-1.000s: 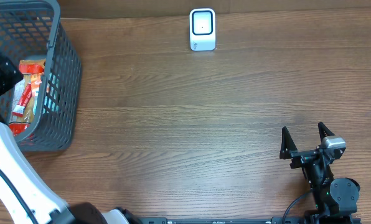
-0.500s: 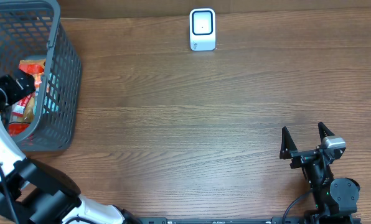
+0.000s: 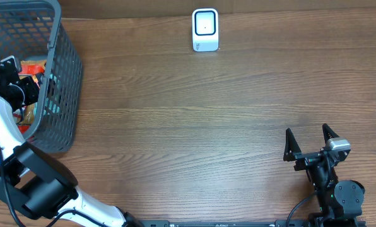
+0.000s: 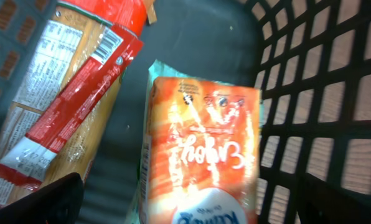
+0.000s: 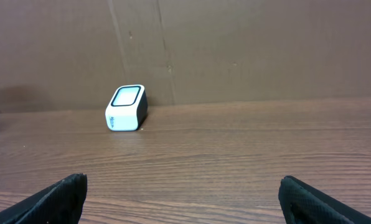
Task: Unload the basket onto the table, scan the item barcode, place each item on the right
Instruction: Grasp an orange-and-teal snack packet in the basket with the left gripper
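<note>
Both sets of jaws gape empty. Left gripper [image 4: 192, 208] hangs in the nine-o'clock basket [image 3: 65, 94] over an orange packet [image 4: 201, 149], likely to grab it; right gripper [image 3: 308, 131] idles at five o'clock.

Wooden table [image 3: 207, 120] carries grey basket [image 3: 66, 79], white scanner [image 3: 205, 29].

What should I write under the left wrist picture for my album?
Open left claw above an orange packet in the basket.
</note>
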Controlling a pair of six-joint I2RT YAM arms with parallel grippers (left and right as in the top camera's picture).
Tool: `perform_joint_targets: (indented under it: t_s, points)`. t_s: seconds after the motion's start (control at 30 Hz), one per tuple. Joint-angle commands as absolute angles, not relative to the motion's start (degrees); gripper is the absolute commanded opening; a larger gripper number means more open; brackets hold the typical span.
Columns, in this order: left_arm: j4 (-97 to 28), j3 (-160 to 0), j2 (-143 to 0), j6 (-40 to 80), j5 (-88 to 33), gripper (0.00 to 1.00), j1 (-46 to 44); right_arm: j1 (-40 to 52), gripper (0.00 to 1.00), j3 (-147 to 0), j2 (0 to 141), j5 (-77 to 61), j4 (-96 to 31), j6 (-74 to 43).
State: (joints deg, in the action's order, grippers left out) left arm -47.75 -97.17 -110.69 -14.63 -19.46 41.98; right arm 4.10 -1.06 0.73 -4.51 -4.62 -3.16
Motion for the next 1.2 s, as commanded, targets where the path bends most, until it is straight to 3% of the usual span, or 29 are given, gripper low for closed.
perform_joint_targets:
  t_s: [0.0,0.37,0.43,0.6,0.8,1.17]
  points:
    - [-47.90,-98.39,-113.06,-16.32,-19.14,1.00,41.43,3.73,1.00,-0.45,0.27,-4.62,-4.40,-2.94]
    - [-48.12,-98.39,-118.45,-16.27,-19.11,0.99,41.32,3.73,1.00,-0.45,0.27,-4.64,-4.40,-2.94]
    - [-48.16,-98.39,-118.78,-16.29,-19.09,0.92,41.32,3.73,1.00,-0.45,0.27,-4.64,-4.40,-2.94]
    - [-48.27,-98.39,-118.80,-16.29,-19.05,0.59,41.32,3.73,1.00,-0.45,0.27,-4.64,-4.40,-2.94]
    - [-48.88,-98.41,-118.72,-16.27,-19.07,0.43,41.32,3.73,1.00,-0.45,0.27,-4.64,-4.40,-2.94]
    - [-48.82,-102.15,-112.07,-14.96,-16.91,0.44,41.32,3.73,1.00,-0.45,0.27,-4.62,-4.40,-2.94]
